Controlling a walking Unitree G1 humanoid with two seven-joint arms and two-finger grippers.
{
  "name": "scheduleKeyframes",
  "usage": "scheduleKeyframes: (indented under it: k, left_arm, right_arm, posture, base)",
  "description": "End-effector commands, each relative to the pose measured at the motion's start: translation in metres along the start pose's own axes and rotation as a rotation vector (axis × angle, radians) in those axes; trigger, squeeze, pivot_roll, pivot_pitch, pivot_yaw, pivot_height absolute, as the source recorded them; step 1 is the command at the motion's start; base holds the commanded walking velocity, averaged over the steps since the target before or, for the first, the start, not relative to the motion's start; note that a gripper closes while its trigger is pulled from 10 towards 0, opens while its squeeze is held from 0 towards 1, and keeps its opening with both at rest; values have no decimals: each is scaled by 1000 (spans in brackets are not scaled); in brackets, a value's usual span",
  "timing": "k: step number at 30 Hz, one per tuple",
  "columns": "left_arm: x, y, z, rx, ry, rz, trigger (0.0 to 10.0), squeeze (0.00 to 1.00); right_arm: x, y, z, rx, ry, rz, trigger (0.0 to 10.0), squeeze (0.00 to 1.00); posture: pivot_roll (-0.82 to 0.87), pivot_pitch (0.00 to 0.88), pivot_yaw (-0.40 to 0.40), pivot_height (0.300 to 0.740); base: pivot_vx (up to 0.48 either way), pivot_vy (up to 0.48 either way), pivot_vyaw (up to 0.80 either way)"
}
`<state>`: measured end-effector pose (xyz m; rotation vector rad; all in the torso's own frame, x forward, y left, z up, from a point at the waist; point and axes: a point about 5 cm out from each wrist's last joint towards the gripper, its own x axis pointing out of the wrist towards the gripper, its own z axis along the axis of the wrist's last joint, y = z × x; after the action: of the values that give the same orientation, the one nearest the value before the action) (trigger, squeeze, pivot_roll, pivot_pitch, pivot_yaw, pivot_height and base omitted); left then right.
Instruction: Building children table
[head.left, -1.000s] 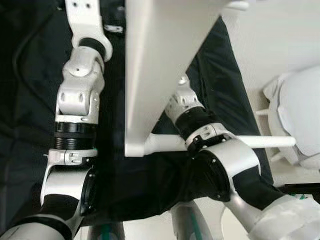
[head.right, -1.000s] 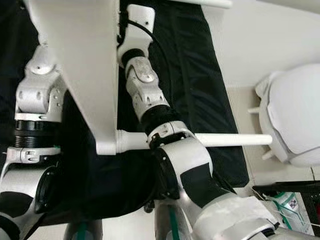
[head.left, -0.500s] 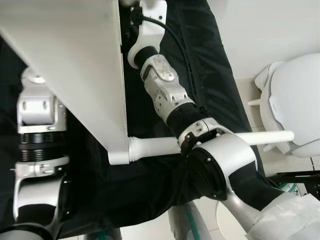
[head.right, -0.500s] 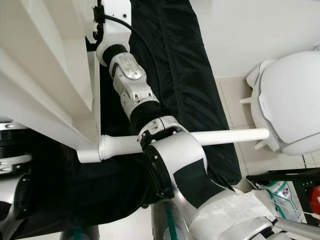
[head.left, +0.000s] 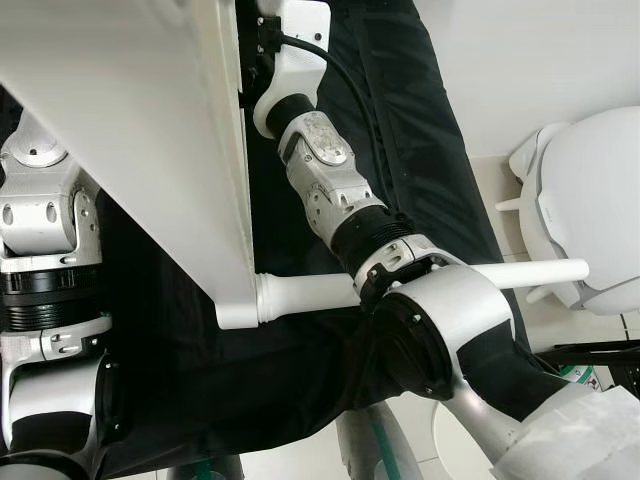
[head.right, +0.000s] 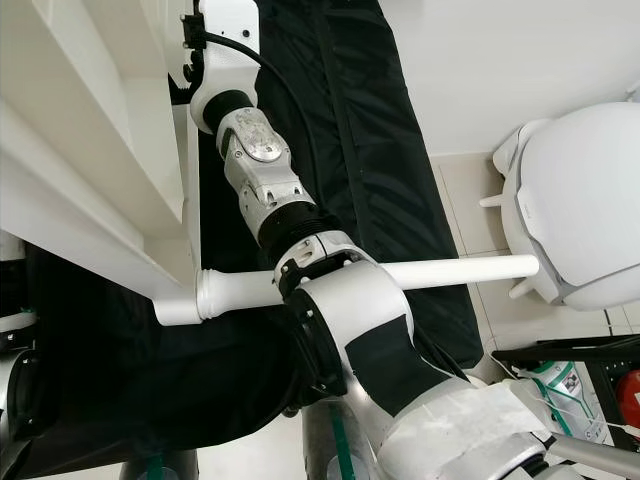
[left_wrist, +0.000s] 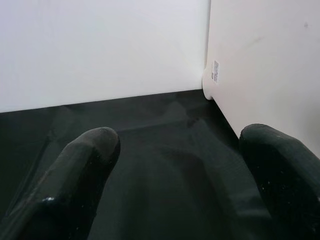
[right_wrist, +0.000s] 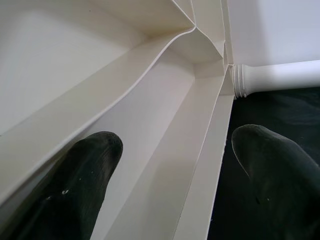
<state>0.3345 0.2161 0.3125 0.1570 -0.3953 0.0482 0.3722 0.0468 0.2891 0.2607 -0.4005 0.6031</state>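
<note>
The white table top (head.left: 130, 120) stands tilted on edge over the black cloth, filling the upper left. One white leg (head.left: 310, 295) is fixed in its near corner and points right, passing behind my right forearm (head.left: 330, 190). My right gripper (right_wrist: 175, 185) is open astride the top's rim: one finger (right_wrist: 85, 175) inside the ribbed underside, the other finger (right_wrist: 275, 170) outside over the cloth. My left gripper (left_wrist: 185, 175) is open above the cloth, next to a white panel (left_wrist: 260, 65). My left arm (head.left: 45, 230) sits behind the table top.
A black cloth (head.right: 370, 150) covers the surface under the table top. A white rounded seat with pale legs (head.right: 585, 200) stands on the light floor at the right. A dark rack with green-marked packaging (head.right: 570, 385) is at the bottom right.
The view swung over the last second, so the table top now fills the left. In the last half second my left forearm shifted left and up; the table top, leg and right arm held still.
</note>
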Motion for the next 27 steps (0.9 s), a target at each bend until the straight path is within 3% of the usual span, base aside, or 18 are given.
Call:
scheduleKeyframes:
  k: [1,6,27]
  left_arm:
    - [-1,-5,1,-5,-3,-52,10000,0]
    - [2,-3,2,-26,-3,-44,10000,0]
    - [4,-4,2,-37,-2,-51,10000,0]
  right_arm:
    - [3,58,-8,58,13,133,10000,0]
    - [4,56,-6,52,6,123,10000,0]
    - [5,57,-4,48,-11,119,10000,0]
  posture:
    - [135,288,-116,740]
    - [134,287,-110,740]
    - [135,289,-103,740]
  base:
    - [0,0,0]
    - [0,0,0]
    - [0,377,0]
